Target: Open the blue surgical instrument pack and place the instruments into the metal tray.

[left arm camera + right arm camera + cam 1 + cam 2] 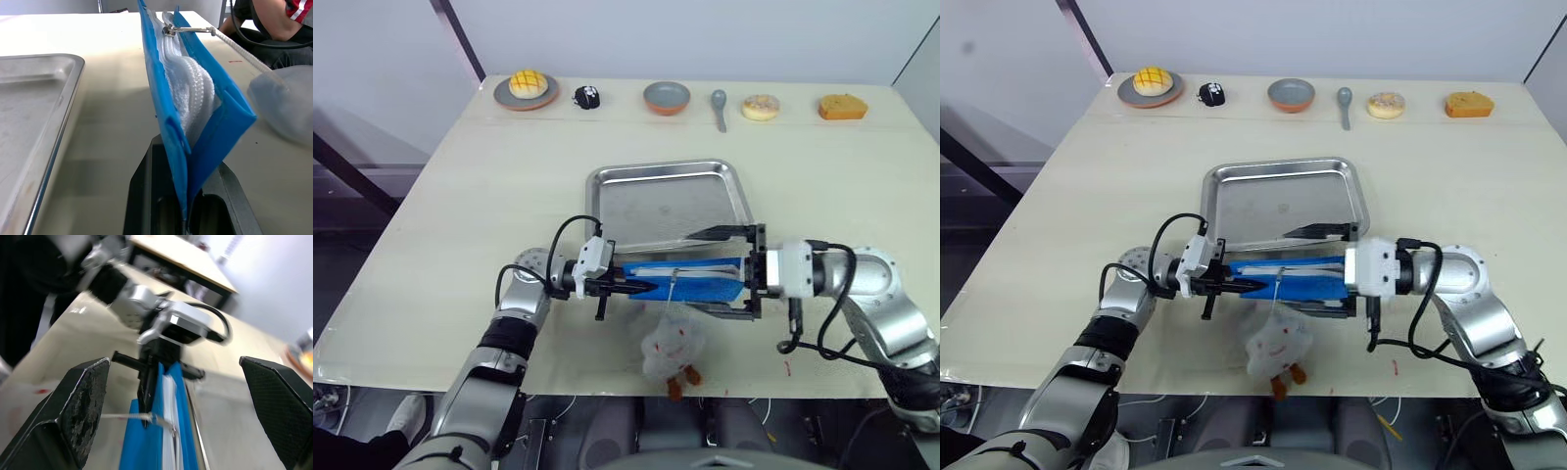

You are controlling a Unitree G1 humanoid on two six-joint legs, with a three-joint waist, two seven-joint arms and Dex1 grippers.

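Blue surgical instrument pack (195, 112) pinched by left gripper (183, 215); white zipper visible.

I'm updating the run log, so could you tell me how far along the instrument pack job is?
Early stage. Done: the left gripper is shut on one end of the blue pack, standing on edge beside the metal tray. In hand: the right gripper is open above its other end, zipper partly open. Left: no instruments are in the tray yet.

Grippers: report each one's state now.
Left gripper: shut on the blue surgical instrument pack.
Right gripper: open, fingers above the pack's other end.
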